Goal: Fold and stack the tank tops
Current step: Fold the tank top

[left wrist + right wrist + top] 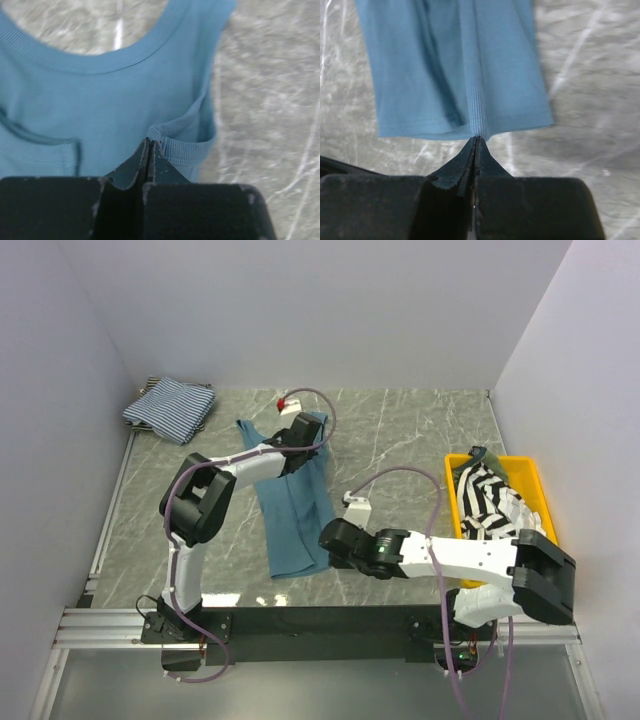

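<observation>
The teal-blue tank top (pixel 293 510) lies stretched lengthwise on the marble table. My left gripper (pixel 308 432) is at its far end, shut on the ribbed armhole edge (pixel 172 145) beside the neckline. My right gripper (pixel 328 538) is at the near end, shut on a pinch of the bottom hem (pixel 479 131). The fine blue-and-white striped tank top (pixel 170 408) lies folded at the back left corner. The black-and-white striped tank top (pixel 492 502) is heaped in the yellow tray, with a bit of dark olive-green cloth (pixel 479 453) at the tray's far end.
The yellow tray (pixel 535 485) stands at the right edge of the table. A small red and white camera mount with its cable plug sits on my left wrist. White walls close in the back and both sides.
</observation>
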{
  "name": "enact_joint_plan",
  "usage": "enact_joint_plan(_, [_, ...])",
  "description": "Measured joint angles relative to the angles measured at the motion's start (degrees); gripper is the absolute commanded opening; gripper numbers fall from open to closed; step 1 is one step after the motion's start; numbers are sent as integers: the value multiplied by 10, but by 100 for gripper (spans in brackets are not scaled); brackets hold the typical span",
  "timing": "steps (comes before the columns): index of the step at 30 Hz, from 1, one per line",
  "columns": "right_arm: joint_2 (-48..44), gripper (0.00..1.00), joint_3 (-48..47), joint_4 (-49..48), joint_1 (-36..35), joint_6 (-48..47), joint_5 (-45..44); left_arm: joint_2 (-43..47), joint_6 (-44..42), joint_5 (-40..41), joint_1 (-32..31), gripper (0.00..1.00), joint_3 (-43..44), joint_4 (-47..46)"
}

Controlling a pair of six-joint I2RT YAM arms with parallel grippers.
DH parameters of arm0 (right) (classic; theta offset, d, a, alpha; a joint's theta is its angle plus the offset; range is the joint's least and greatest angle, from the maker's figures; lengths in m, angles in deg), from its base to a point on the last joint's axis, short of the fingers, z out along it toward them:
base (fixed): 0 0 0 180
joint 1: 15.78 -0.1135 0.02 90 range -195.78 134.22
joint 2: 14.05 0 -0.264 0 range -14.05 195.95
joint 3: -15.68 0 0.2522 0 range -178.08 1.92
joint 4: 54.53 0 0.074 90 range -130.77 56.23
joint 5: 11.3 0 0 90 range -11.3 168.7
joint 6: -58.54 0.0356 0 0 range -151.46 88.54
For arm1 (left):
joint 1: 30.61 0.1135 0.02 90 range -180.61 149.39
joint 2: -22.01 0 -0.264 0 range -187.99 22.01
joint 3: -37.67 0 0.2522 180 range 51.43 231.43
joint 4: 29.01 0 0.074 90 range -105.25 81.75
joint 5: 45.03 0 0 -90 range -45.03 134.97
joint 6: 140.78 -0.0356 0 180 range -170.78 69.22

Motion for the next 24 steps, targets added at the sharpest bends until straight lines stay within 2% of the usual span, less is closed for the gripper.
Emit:
enact_joint_plan(11, [73,0,-80,1,-40,-36,29,30,26,-19,23,1,-73,-19])
enact_joint_plan(24, [121,0,-89,-2,-57,-46,60,101,60,-18,47,1,-160,-54])
